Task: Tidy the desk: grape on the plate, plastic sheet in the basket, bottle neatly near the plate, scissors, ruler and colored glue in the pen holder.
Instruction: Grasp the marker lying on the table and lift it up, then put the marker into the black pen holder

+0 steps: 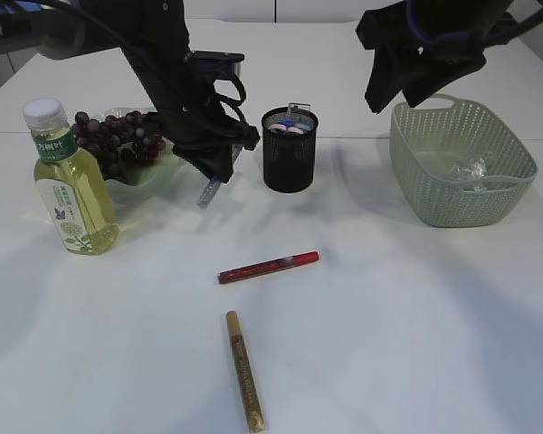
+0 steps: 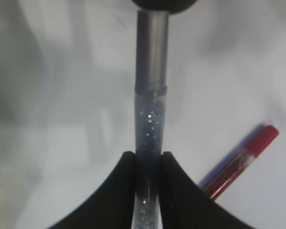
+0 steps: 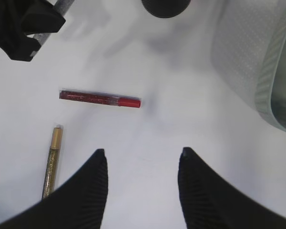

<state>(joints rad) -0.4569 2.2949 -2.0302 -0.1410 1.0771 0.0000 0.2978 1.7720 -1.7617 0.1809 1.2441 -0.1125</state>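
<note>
My left gripper is shut on a silver-grey glitter glue stick, held tilted above the table just left of the black pen holder. Blue and pink handles and a clear strip stick out of the holder. A red glue stick and a gold one lie on the table. Grapes rest on the plate with the bottle beside it. Crumpled plastic sheet lies in the basket. My right gripper hangs open and holds nothing.
The basket wall is at the right of the right wrist view. The pen holder's base shows at the top of both wrist views. The red glue stick lies below my left gripper.
</note>
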